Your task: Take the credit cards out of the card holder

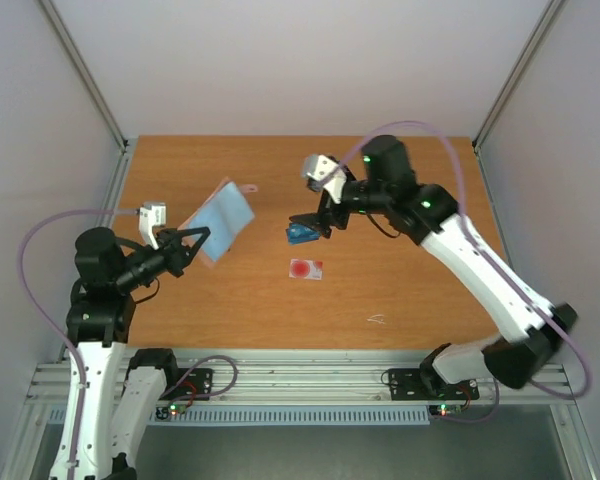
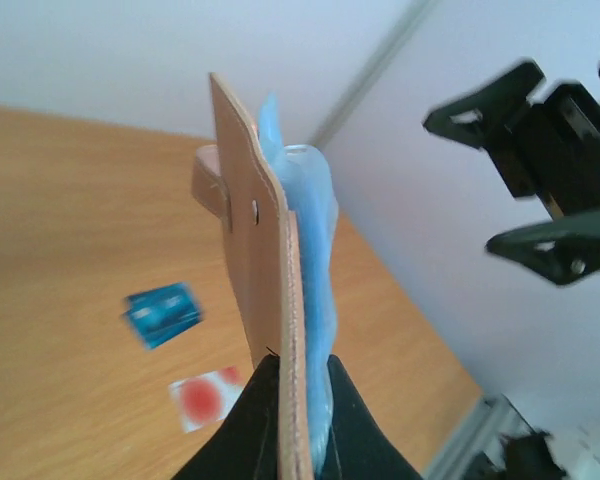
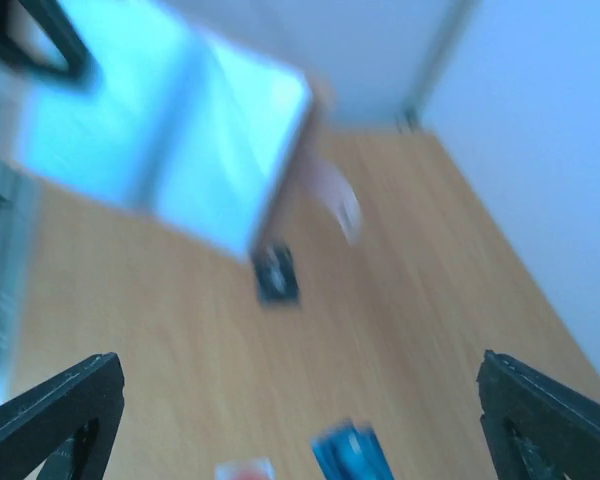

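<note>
**Condition.** The left gripper is clenching the bottom edge of the card holder. It is holding the holder upright, opened and lifted clear of the table. The right gripper is hanging in the air to the right of the holder, its fingers spread wide and grasping nothing.

**Cards.** The blue card and the white card with the red mark are lying flat on the table, below and to the right of the holder and apart from each other. In the right wrist view a small dark rectangle is showing just beneath the holder. Blur is preventing any ruling on whether it is the third card.

**Risks, as judged.**
- The holder is being pinched at one edge only, so a sideways pull on it is likely to twist or strip it from the grip.
- The wide fingers risk closing on a soft blue panel instead of a card.
- The blue card is lying far below the right gripper, but a low approach to the holder could knock it.
</note>
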{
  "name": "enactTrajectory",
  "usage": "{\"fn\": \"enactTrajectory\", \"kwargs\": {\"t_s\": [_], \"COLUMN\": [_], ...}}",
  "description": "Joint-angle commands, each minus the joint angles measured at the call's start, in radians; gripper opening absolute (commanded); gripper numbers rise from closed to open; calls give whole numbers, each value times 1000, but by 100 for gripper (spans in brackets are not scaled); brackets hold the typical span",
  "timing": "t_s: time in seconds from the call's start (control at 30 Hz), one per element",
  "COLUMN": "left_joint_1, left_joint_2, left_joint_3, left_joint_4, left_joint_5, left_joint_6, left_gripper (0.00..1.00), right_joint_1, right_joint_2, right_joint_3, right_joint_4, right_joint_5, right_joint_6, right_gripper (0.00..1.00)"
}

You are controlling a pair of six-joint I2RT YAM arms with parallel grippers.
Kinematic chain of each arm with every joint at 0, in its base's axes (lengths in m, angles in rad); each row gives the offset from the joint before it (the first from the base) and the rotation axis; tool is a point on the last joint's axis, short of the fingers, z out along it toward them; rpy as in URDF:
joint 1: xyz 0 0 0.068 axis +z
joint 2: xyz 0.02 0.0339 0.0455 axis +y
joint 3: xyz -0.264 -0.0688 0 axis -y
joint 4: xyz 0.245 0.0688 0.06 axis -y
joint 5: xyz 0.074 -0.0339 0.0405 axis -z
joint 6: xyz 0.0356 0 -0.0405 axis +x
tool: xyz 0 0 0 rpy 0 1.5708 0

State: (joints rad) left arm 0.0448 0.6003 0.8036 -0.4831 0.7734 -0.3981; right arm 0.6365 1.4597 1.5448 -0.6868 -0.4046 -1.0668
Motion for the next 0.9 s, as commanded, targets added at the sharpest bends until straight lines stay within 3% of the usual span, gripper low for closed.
{"fn": "enactTrajectory", "kwargs": {"t_s": [0.0, 0.13, 0.37, 0.43, 0.47, 0.53, 0.57, 0.6, 0.63, 0.73, 0.8, 0.87], "left_joint_1": [4, 4, 2, 2, 1, 2, 2, 2, 2, 2, 1, 1], "left_joint_2": [-43, -41, -48, -53, -54, -57, -57, -58, -61, -70, -75, -78], "left_joint_3": [30, 60, 91, 98, 104, 114, 116, 117, 113, 95, 82, 76], "left_joint_4": [261, 284, 265, 246, 220, 176, 172, 179, 201, 280, 333, 357], "left_joint_5": [373, 488, 514, 516, 513, 481, 469, 462, 460, 458, 467, 457], "left_joint_6": [71, 106, 127, 130, 137, 170, 172, 164, 150, 67, 24, -3], "left_gripper": [0, 0, 0, 0, 0, 0, 0, 0, 4, 41, 49, 47], "right_joint_1": [-3, 16, 182, 202, 202, 203, 203, 203, 201, 181, 158, 151], "right_joint_2": [-89, -65, -12, -4, -2, -8, -19, -30, -42, -62, -70, -94], "right_joint_3": [-64, -34, 55, 72, 83, 93, 83, 70, 55, 38, 27, -2], "right_joint_4": [234, 306, 139, 103, 84, 70, 79, 93, 113, 157, 221, 319], "right_joint_5": [-524, -575, -551, -518, -523, -527, -510, -484, -468, -485, -579, -683], "right_joint_6": [366, 560, 424, 412, 418, 430, 437, 444, 464, 536, 605, 648], "right_gripper": [98, 98, 98, 94, 84, 36, 16, 3, 1, 1, 1, 1]}}
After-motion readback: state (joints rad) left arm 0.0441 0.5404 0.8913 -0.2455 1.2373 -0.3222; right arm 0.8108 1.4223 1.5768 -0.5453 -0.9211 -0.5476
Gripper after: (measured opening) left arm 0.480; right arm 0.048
